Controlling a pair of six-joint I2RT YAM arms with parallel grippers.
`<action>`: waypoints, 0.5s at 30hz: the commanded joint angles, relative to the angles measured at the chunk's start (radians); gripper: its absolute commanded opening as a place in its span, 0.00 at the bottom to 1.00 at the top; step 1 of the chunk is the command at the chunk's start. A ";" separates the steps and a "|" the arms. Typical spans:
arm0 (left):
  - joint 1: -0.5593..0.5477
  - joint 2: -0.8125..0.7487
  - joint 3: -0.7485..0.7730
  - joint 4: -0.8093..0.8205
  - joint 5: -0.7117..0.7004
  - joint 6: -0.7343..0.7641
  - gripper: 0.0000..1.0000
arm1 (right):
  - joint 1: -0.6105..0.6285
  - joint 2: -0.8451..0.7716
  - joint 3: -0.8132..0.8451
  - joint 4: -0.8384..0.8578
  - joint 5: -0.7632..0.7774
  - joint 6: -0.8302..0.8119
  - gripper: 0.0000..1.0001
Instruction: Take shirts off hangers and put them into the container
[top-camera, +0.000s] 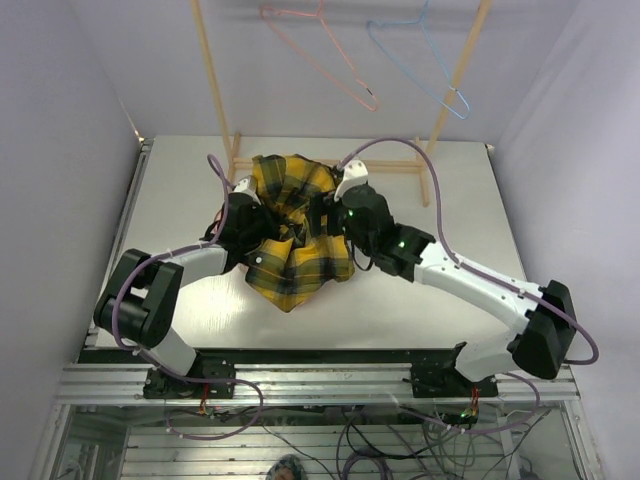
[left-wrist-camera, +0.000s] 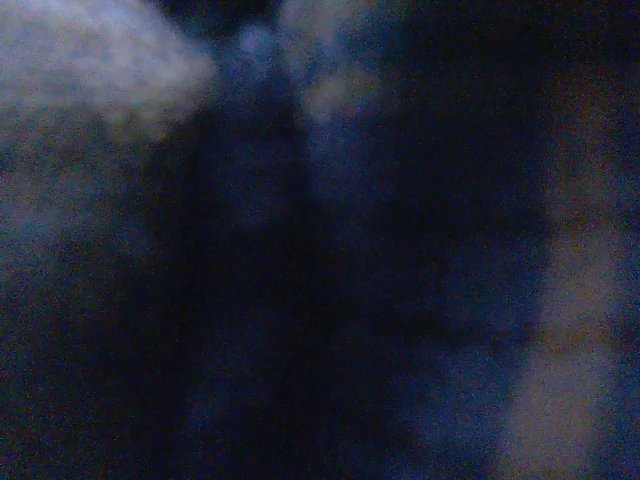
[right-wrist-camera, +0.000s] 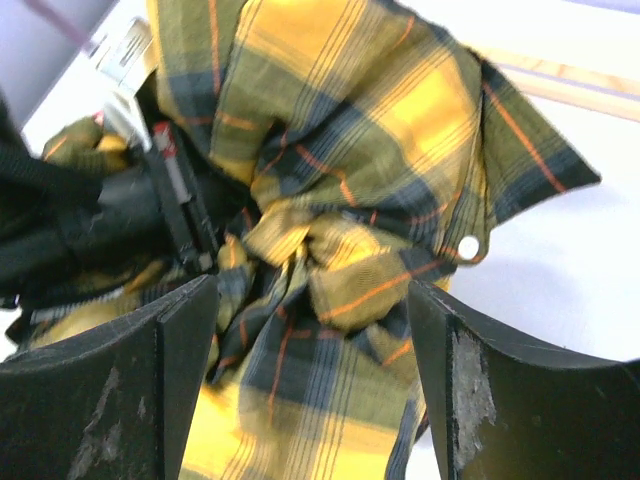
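Left of the yellow-and-black plaid shirt (top-camera: 293, 235), the tabletop (top-camera: 180, 200) is showing a bare strip out to its left edge. The left end effector (top-camera: 258, 222) is pushing into the shirt's left side. Its wrist view is giving only dark blur, so I cannot tell whether it is gripping. The shirt is lying bunched in a heap at mid-tabletop, with one pointed corner trailing toward the near edge and stopping short of it. The right end effector (right-wrist-camera: 312, 300) is hovering above the shirt's right side, fingers spread wide and holding nothing. Right of the shirt, bare surface is running to the right edge, crossed only by the right arm. Behind and above the shirt, a pink hanger (top-camera: 320, 50) and a light blue hanger (top-camera: 420, 60) are hanging bare.
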 joint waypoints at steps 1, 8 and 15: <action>-0.007 0.225 -0.199 -0.262 0.022 0.004 0.10 | -0.095 0.066 0.081 0.062 -0.116 0.014 0.77; -0.009 0.242 -0.267 -0.168 0.061 -0.017 0.07 | -0.193 0.259 0.288 0.092 -0.264 -0.029 0.81; -0.008 0.158 -0.263 -0.233 0.033 0.007 0.07 | -0.210 0.450 0.515 0.053 -0.450 -0.047 0.84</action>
